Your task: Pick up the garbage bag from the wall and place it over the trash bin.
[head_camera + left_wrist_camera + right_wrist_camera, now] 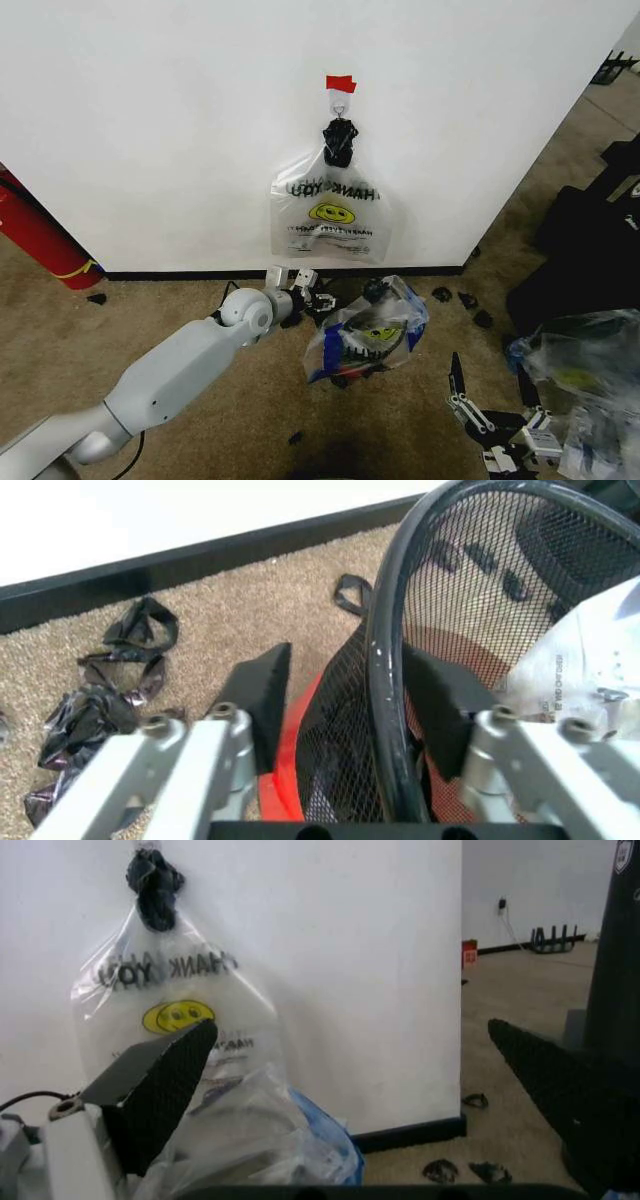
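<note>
1. The garbage bag, crinkly see-through plastic with blue patches and a yellow smiley, lies draped over the trash bin.
2. The bin, black mesh with a red base, stands on carpet near the wall.
3. The wall is plain white with a black baseboard.

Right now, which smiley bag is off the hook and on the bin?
The blue-patched garbage bag, draped over the trash bin on the carpet beside the left gripper. The whitish THANK YOU bag hangs from the wall hook.
</note>
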Motion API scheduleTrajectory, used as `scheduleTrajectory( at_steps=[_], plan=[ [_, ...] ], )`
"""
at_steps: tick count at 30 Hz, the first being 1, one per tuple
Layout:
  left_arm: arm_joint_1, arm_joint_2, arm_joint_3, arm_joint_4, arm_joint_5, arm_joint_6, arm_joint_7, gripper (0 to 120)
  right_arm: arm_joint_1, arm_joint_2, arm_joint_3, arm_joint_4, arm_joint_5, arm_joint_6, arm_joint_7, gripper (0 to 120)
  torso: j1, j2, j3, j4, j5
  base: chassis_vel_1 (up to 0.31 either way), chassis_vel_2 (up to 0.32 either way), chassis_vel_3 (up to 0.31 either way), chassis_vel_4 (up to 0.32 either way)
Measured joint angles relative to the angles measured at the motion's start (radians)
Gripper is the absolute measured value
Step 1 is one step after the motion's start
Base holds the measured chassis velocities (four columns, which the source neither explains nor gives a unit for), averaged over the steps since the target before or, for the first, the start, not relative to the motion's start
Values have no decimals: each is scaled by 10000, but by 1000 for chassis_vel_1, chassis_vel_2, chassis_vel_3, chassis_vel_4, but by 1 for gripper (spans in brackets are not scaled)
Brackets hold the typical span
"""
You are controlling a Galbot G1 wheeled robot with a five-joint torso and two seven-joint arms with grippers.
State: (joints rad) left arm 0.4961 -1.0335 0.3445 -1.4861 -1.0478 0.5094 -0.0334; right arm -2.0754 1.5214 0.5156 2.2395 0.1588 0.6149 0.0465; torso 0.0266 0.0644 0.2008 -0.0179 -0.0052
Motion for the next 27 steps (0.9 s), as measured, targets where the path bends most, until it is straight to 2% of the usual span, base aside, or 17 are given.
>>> scheduleTrajectory(
  at_steps=[3, 10, 14, 18, 19, 25, 27],
  plan=[
    [0, -2, -18, -27, -33, -17, -22, 34, 26, -6, -6, -33, 0, -19, -6, 100, 0, 0, 0, -2, -3, 0, 0, 0, 0],
    [273, 66, -243, -400, -62, -64, -393, 4, 181, -39, -15, -137, 1, -111, -12, 100, 0, -1, 1, -3, -3, 0, 0, 0, 0],
    [477, 15, -629, -615, -122, 84, -811, 2, 229, -63, -16, -203, 16, -130, -12, 100, 1, -1, 2, -5, -3, 0, 0, 0, 0],
    [918, 107, -1285, -1232, -907, 83, -2147, 2, 305, -149, -18, -222, 52, -233, -8, 100, 0, -1, 1, -3, 1, 0, 0, 0, 0],
    [918, 107, -1285, -1232, -907, 83, -2147, 2, 305, -149, -18, -222, 52, -233, -8, 100, 0, -1, 1, -3, 1, 0, 0, 0, 0],
    [2479, 285, -2496, -3131, -2110, -562, -4456, 2, 613, -311, -36, -288, 134, -569, -4, 100, 0, 0, 0, -4, 1, 0, 0, 0, 0],
    [2658, 290, -2586, -3306, -2174, -645, -4660, 2, 632, -323, -42, -289, 134, -594, -4, 100, 0, 0, 0, -1, 0, 0, 0, 0, 0]
  ],
)
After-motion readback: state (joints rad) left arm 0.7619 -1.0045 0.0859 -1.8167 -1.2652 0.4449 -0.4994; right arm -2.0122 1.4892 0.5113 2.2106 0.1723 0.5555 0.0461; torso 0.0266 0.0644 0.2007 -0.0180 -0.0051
